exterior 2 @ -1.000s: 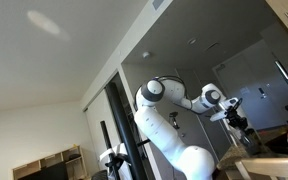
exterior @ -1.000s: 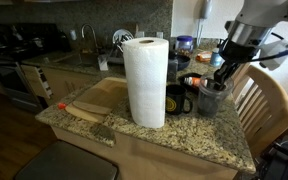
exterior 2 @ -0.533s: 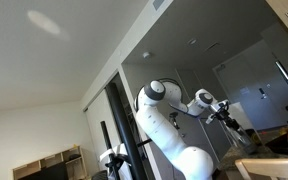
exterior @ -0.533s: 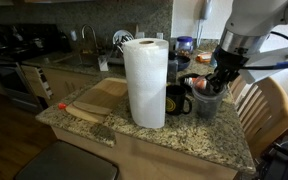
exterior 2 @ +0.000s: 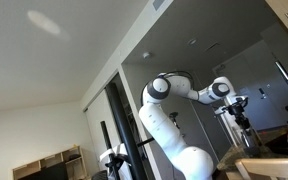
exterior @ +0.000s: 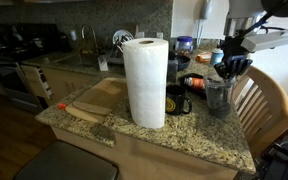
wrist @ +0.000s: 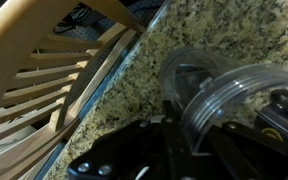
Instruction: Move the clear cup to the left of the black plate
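The clear cup [exterior: 219, 95] is a tall see-through tumbler at the right end of the granite counter, to the right of the black mug [exterior: 178, 100]. My gripper [exterior: 225, 76] comes down from above and is shut on the cup's upper part. In the wrist view the cup [wrist: 234, 90] lies beyond my dark fingers [wrist: 172, 128], with my gripper [wrist: 222, 122] nearly shut. I cannot tell whether the cup's base touches the counter. The black plate shows behind the black mug in an exterior view. The arm and gripper [exterior 2: 241, 118] show from below in an exterior view.
A tall paper towel roll [exterior: 144, 82] stands mid-counter, with a wooden cutting board [exterior: 96, 98] to its left. Blue-lidded jars [exterior: 185, 45] stand behind. A wooden chair [exterior: 259, 100] is close to the counter's right edge [wrist: 104, 95]. The sink and stove lie further back.
My gripper has moved to the right with the clear cup in it, away from the black mug. The arm's upper links have hardly moved.
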You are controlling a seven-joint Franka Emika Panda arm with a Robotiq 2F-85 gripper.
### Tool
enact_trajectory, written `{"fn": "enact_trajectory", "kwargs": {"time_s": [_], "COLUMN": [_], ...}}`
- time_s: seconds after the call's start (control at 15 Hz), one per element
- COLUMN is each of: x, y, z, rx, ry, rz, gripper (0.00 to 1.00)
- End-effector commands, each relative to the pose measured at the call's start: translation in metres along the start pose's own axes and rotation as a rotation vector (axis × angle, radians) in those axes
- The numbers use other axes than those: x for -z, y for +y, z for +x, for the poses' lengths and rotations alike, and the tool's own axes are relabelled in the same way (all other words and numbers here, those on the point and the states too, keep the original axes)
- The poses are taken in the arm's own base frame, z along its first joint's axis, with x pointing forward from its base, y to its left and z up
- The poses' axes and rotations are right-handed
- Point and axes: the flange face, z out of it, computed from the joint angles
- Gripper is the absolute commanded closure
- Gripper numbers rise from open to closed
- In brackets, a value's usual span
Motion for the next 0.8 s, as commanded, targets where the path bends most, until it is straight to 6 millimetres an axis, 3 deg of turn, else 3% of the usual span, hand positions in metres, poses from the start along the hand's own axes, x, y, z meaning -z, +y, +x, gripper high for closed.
{"fn": "enact_trajectory", "kwargs": {"time_s": [0.0, 0.33, 0.4, 0.53, 0.73], "x": [0.001, -0.005, -0.007, -0.004, -0.002], "y": [0.017, 0.023, 0.023, 0.009, 0.008], "z": [0.019, 0.023, 0.021, 0.029, 0.029], "rx": [0.017, -0.014, -0.024, -0.038, -0.053], "ry": [-0.081, -0.104, -0.108, -0.096, -0.082], "rz": [0.076, 0.119, 0.119, 0.127, 0.14], "gripper": [0.97, 0.94, 0.65, 0.6, 0.38]}}
